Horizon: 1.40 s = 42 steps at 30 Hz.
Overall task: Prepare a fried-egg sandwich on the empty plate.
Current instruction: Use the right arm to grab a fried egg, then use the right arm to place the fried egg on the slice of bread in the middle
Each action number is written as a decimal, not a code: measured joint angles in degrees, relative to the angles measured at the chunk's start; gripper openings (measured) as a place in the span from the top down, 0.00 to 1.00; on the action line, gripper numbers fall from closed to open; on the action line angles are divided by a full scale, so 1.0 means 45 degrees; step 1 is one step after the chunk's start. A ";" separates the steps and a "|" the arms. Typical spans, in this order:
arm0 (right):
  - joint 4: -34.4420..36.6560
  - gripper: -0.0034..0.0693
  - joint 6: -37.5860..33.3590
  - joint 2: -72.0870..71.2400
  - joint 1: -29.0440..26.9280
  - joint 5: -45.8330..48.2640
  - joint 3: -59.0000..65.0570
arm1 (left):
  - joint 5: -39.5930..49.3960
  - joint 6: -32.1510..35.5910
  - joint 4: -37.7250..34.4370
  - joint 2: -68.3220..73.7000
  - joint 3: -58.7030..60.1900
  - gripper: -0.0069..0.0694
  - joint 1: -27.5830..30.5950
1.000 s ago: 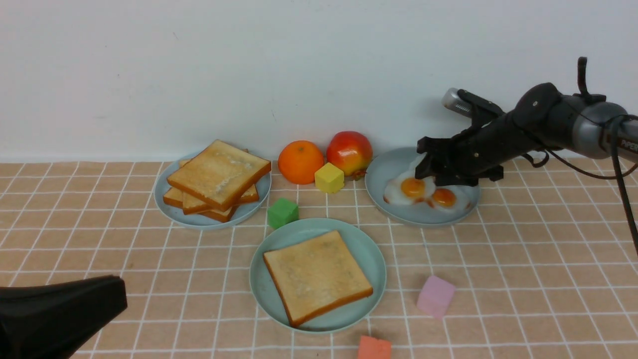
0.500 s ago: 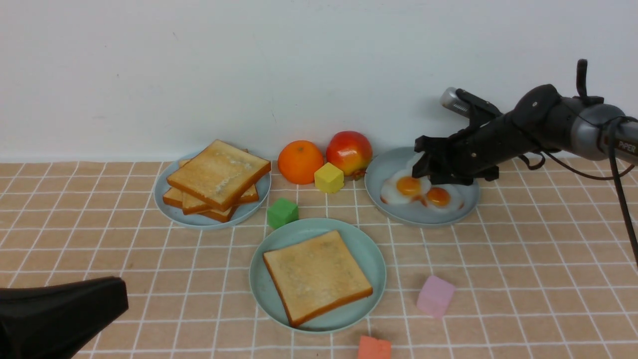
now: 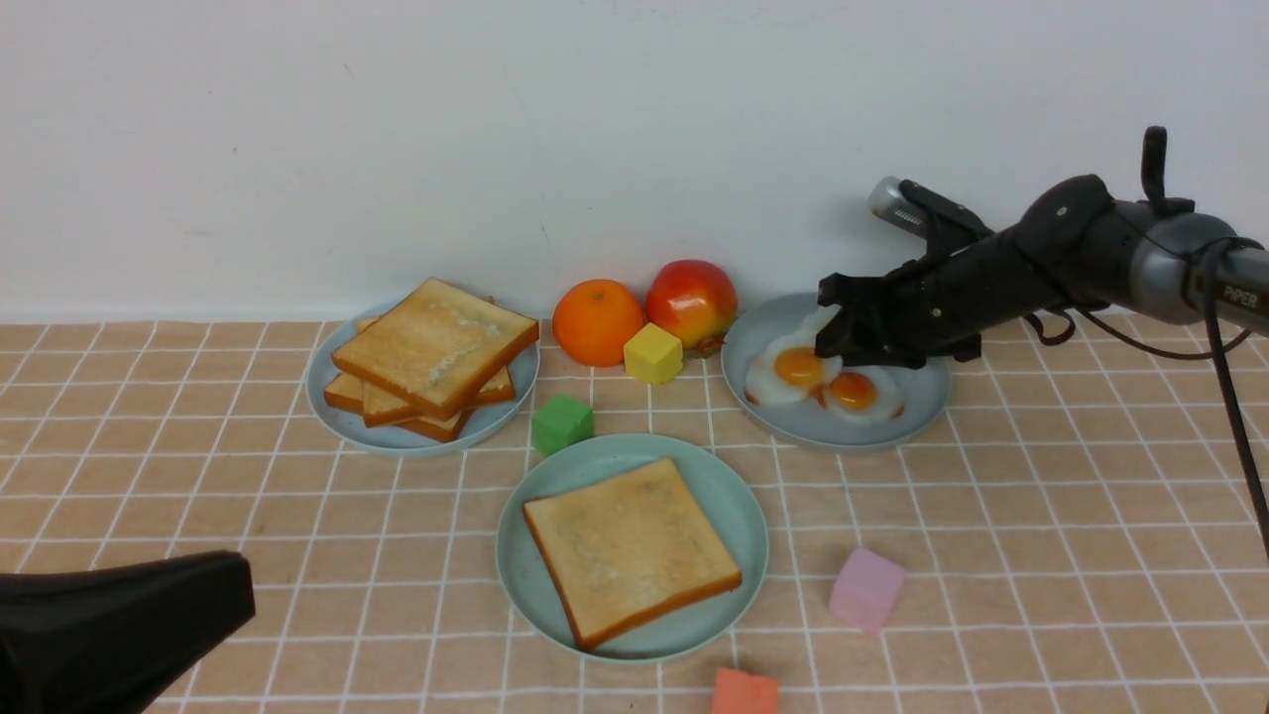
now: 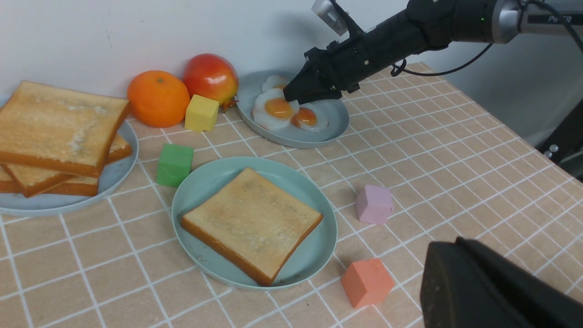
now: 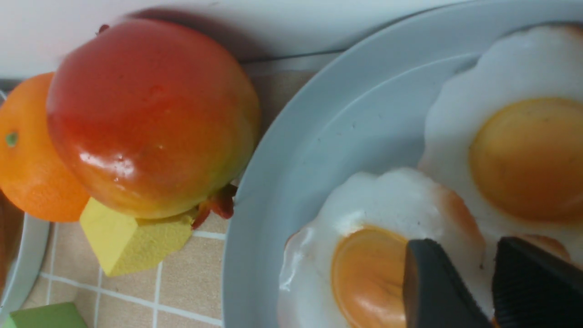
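The empty plate, pale mint-green (image 3: pixel 739 501) (image 4: pixel 205 182), lies at the table's middle with one toast slice (image 3: pixel 630 550) (image 4: pixel 250 223) flat on it. Three fried eggs (image 3: pixel 793 369) (image 5: pixel 364 269) lie on a blue-grey plate (image 3: pixel 892 421) at the back right. My right gripper (image 3: pixel 828 347) (image 5: pixel 464 248) (image 4: pixel 291 96) rests tip-down on one egg beside its yolk. Its jaws stand a narrow gap apart with egg white between them. More toast (image 3: pixel 434 347) is stacked on a blue-grey plate (image 3: pixel 327 402) at the back left. My left gripper (image 3: pixel 233 585) (image 4: pixel 444 250) hovers shut and empty at the front left.
An orange (image 3: pixel 598 322), a red apple (image 3: pixel 692 302) and a yellow cube (image 3: pixel 653 354) sit between the two back plates, close to the wall. A green cube (image 3: pixel 562 423), a pink cube (image 3: pixel 865 590) and an orange-red cube (image 3: pixel 744 692) lie around the mint plate.
My right gripper's jaws have narrowed over the egg and slid a little left; the eggs and their plate shifted left with it. The left arm has not moved.
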 joint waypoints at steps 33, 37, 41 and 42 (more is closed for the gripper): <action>-0.0188 0.86 -0.0907 -0.6016 0.0898 0.4426 0.3680 | 0.1297 0.0024 0.0977 0.0000 0.0000 0.90 0.0000; 0.0796 0.86 -0.1664 -0.6873 0.2700 0.3114 0.6123 | 0.1285 0.0037 0.1366 0.0000 0.0000 0.90 0.0000; 0.2009 0.86 -0.2317 -0.6604 0.3697 0.1202 0.7073 | 0.1295 0.0045 0.1638 0.0000 0.0000 0.90 0.0000; 0.2306 0.86 -0.2435 -0.6485 0.3817 0.0909 0.7104 | 0.1295 0.0045 0.1664 0.0000 0.0000 0.90 0.0000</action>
